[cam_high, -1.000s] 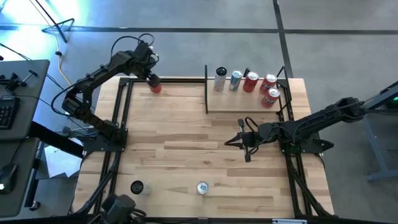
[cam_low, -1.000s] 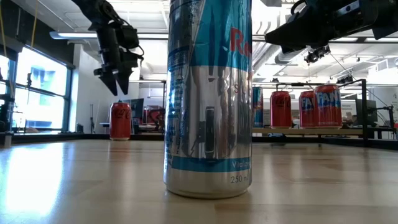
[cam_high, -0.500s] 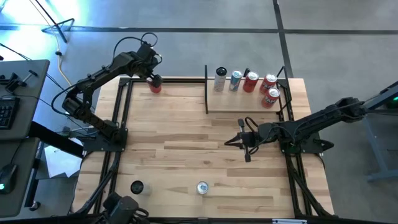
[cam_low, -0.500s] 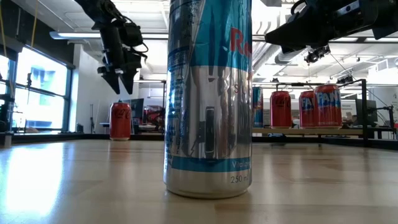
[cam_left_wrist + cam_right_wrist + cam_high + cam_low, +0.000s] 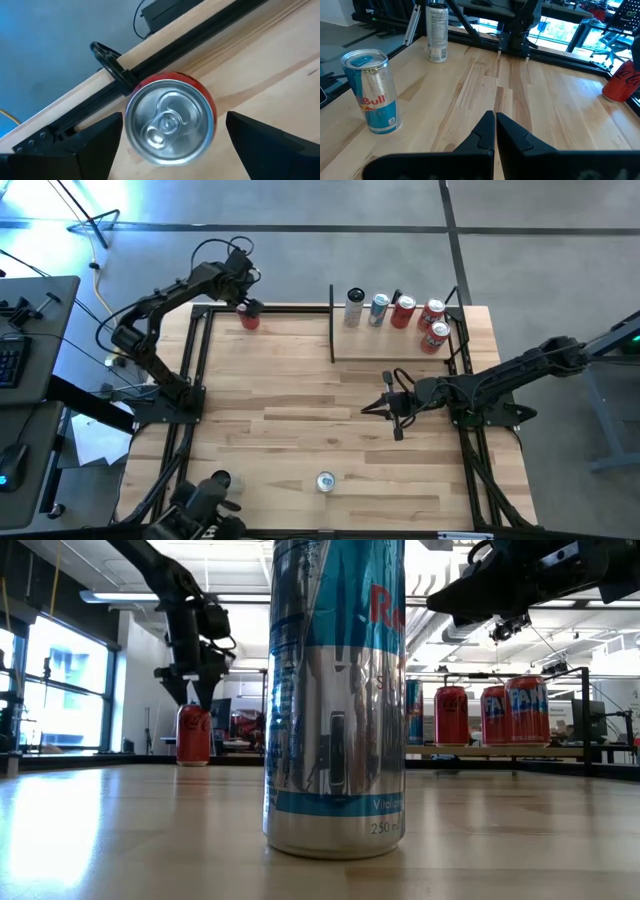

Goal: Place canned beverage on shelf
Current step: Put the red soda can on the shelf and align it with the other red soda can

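A red cola can point(image 5: 250, 321) stands upright on the table near its far left edge; it also shows in the low view point(image 5: 193, 735). My left gripper point(image 5: 245, 306) hangs just above it, pointing down and open. In the left wrist view its fingers point(image 5: 95, 145) stand on either side of the can's silver top point(image 5: 170, 122) without touching it. The shelf point(image 5: 395, 348) at the far right carries several upright cans point(image 5: 403, 312). My right gripper point(image 5: 372, 408) is shut and empty above the table's middle right, near the shelf's front edge.
A blue and silver can point(image 5: 325, 481) stands near the near edge, filling the low view point(image 5: 335, 690). A dark-topped can point(image 5: 220, 479) stands to its left. Black frame rails point(image 5: 195, 360) run along the table's left and right sides. Bare planks lie between.
My left gripper has come down over the red can and tipped from a slant to pointing straight down, shifting a little toward the far edge. The can has stayed where it was.
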### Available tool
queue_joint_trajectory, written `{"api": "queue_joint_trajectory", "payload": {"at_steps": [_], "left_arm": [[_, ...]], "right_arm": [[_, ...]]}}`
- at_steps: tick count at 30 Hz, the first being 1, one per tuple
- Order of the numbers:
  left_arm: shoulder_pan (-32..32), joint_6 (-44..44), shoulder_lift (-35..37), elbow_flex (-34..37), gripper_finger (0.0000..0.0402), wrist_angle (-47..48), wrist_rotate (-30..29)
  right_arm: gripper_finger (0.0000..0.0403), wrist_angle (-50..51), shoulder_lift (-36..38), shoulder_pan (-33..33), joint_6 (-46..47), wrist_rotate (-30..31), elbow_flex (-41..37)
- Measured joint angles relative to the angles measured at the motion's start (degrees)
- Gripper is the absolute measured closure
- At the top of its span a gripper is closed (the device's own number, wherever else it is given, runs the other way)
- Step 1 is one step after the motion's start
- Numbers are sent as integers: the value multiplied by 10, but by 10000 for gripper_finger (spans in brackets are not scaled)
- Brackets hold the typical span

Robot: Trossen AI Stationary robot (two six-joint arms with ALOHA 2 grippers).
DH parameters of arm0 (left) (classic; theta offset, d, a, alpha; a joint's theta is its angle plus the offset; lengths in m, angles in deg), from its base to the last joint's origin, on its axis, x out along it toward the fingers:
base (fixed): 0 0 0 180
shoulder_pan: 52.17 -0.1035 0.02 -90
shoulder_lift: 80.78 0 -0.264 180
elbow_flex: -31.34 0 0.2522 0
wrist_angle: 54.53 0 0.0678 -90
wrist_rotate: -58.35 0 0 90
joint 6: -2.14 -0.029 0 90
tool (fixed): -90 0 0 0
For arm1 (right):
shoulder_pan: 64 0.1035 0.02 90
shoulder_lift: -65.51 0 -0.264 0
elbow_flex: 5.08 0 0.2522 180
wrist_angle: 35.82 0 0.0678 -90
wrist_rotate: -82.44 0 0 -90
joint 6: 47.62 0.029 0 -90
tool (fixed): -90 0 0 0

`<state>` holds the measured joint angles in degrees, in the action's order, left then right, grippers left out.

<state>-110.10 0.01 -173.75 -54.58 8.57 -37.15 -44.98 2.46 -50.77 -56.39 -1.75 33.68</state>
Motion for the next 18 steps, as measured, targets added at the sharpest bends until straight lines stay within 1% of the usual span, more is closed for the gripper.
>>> {"api": "queue_joint_trajectory", "payload": {"at_steps": [7, 10, 18], "left_arm": [[0, -11, -28, 0, 55, 4, 3], [3, -10, -34, 1, 61, 6, 2], [22, -11, -30, 9, 122, 31, -3]], "right_arm": [[402, 3, 0, 0, 0, 0, 0], [402, 6, 0, 0, 0, 0, 0], [402, 10, 0, 0, 0, 0, 0]]}}
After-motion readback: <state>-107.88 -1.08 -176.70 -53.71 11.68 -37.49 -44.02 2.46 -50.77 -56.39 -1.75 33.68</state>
